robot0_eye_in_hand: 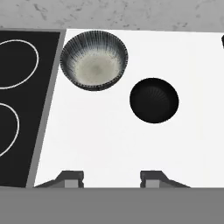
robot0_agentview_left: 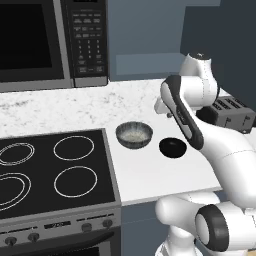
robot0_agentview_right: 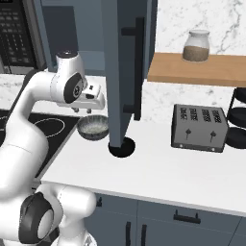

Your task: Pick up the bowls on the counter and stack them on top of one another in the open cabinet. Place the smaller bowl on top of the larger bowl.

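A simulated kitchen is shown from behind a white robot arm. On the white, faintly speckled stone counter [robot0_agentview_left: 150, 175], two bowls are seen side by side but apart, neither touched by the arm. The wide, shallow, dark-grey ribbed bowl with a pale speckled inside [robot0_agentview_left: 134, 135] is set just beside the right edge of a black glass stovetop with white ring marks [robot0_agentview_left: 55, 170]. The smaller, plain glossy black bowl [robot0_agentview_left: 173, 147] is set a little to its right and slightly nearer the counter's front edge. In the right base view the black bowl [robot0_agentview_right: 121, 148] is partly hidden behind the lower edge of a blue-grey cabinet door with a dark handle [robot0_agentview_right: 127, 72].

The two-finger gripper [robot0_eye_in_hand: 111, 178] is held high above the counter, pointing down. In the hand view its two dark fingertips [robot0_eye_in_hand: 70, 178] are seen well apart, with bare counter between them: the jaws are wide open and nothing is held. Both bowls lie ahead of the fingertips, not between them.

A black microwave with a keypad [robot0_agentview_left: 89, 40] is mounted above the stove, and the blue-grey open cabinet [robot0_agentview_left: 145, 45] is seen to its right. A dark slotted toaster [robot0_agentview_right: 199, 127] is placed further along the counter.

Judged from this, the task is at its opening step, with no bowl yet lifted. As the grey bowl must go underneath, the next move would call for the open gripper to be brought over the black bowl's rim and lowered, one finger inside and one outside.
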